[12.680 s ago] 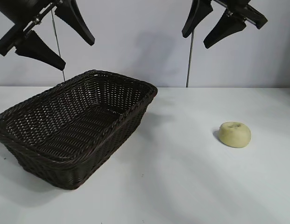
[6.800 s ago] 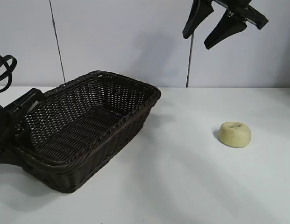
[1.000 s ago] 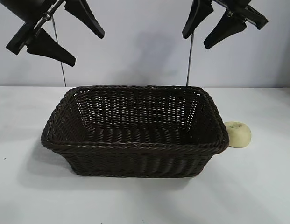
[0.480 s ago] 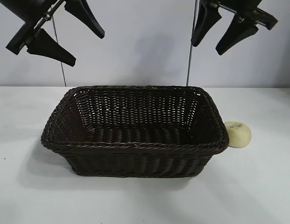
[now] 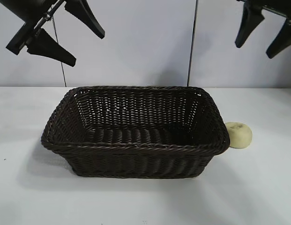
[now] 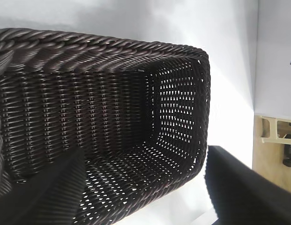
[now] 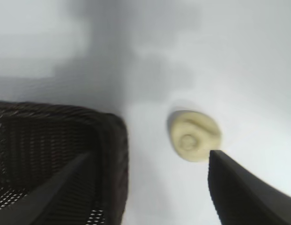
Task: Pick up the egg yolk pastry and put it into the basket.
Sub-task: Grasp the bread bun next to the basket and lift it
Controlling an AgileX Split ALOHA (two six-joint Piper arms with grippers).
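The egg yolk pastry (image 5: pixel 238 135), a small pale yellow bun with a dimpled top, lies on the white table just right of the basket (image 5: pixel 136 146), close to its right end. The dark brown wicker basket stands in the middle of the table. My right gripper (image 5: pixel 266 30) is open and empty, high above the table, up and to the right of the pastry. The right wrist view shows the pastry (image 7: pixel 195 135) beside the basket's corner (image 7: pixel 112 140). My left gripper (image 5: pixel 54 29) is open and empty, high at the upper left; its view looks into the basket (image 6: pixel 136 51).
The white table (image 5: pixel 257 187) spreads around the basket. A pale wall with two thin vertical seams (image 5: pixel 193 44) stands behind. In the left wrist view a wooden piece (image 6: pixel 276 129) shows past the table's edge.
My right gripper has moved to the right, from above the basket's right end to above and right of the pastry. The left gripper, basket and pastry have stayed in place over the last second.
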